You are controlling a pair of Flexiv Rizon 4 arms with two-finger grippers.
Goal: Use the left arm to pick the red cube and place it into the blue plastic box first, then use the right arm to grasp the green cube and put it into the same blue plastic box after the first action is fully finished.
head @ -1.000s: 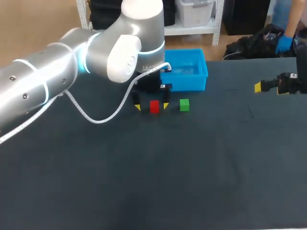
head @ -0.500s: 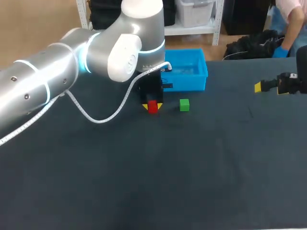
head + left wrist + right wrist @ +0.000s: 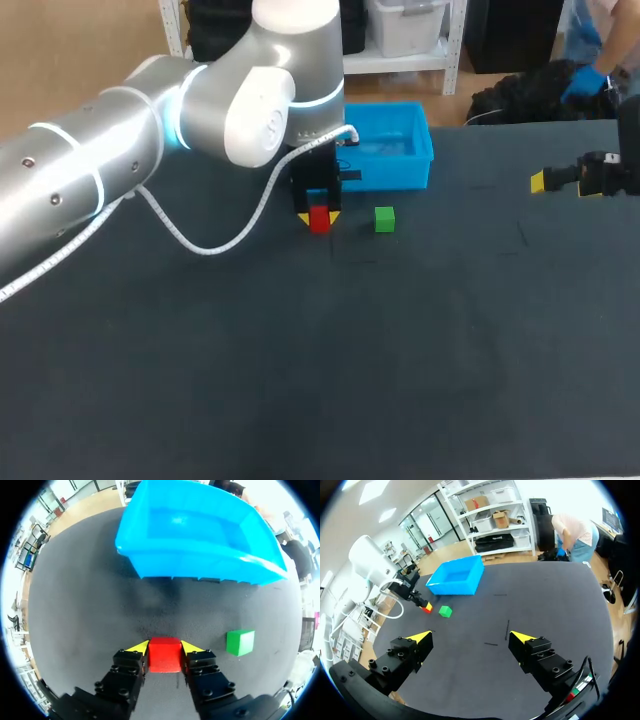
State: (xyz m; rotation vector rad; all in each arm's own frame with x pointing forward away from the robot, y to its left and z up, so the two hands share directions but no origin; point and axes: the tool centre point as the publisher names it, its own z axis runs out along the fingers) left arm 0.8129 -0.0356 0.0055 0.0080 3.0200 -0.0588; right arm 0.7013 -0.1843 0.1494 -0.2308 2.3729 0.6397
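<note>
The red cube sits between the yellow fingertips of my left gripper, which is shut on it from both sides, just above or on the dark table. The green cube rests on the table a short way to the red cube's right. The blue plastic box stands just behind both cubes, with nothing visible inside it. My right gripper hangs open and empty at the table's far right, well away from the green cube.
The dark table stretches wide in front of the cubes. A white cable hangs in a loop from my left arm above the table, left of the red cube.
My left gripper's fingers, spread on either side of the red cube a second ago, have closed onto it. The right arm has stayed still.
</note>
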